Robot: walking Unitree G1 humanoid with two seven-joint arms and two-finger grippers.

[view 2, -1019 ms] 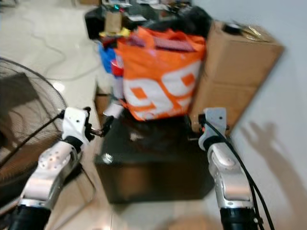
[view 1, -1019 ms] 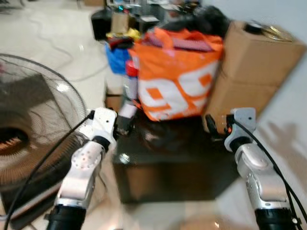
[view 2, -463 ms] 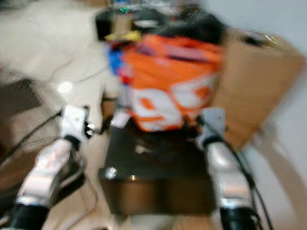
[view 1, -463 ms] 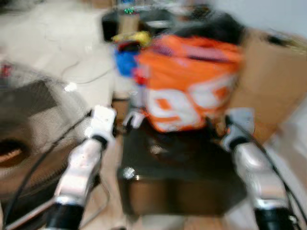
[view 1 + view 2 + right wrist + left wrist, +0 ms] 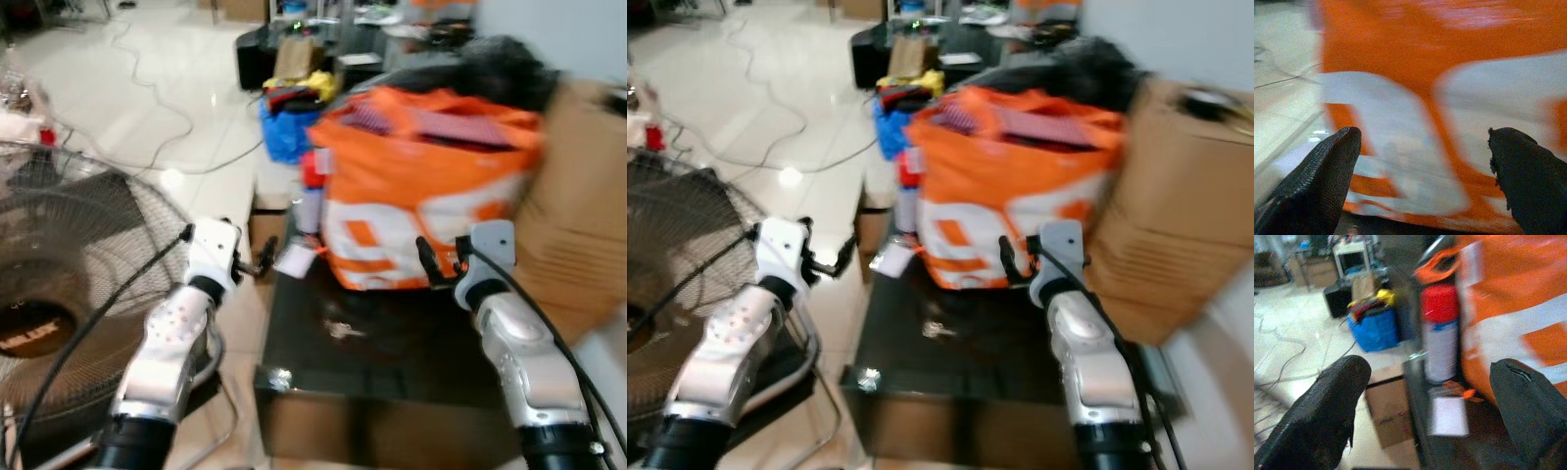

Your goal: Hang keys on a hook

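Keys (image 5: pixel 343 330) lie on the dark table (image 5: pixel 392 357); both my pincers, left gripper (image 5: pixel 263 258) and right gripper (image 5: pixel 431 264), hover open-fingered and empty — approach step, next reach down.

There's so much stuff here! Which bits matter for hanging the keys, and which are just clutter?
Job: small shiny object, possibly the keys; dark table; left tool; right tool.
Clutter: orange bag, red-capped spray can, fan, cardboard boxes, blue bag.

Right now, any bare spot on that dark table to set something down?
The near half of the dark table is bare, between the small shiny thing and the front edge. The back is crowded: orange bag, spray can, white tag. Both pincers hover open at the sides.
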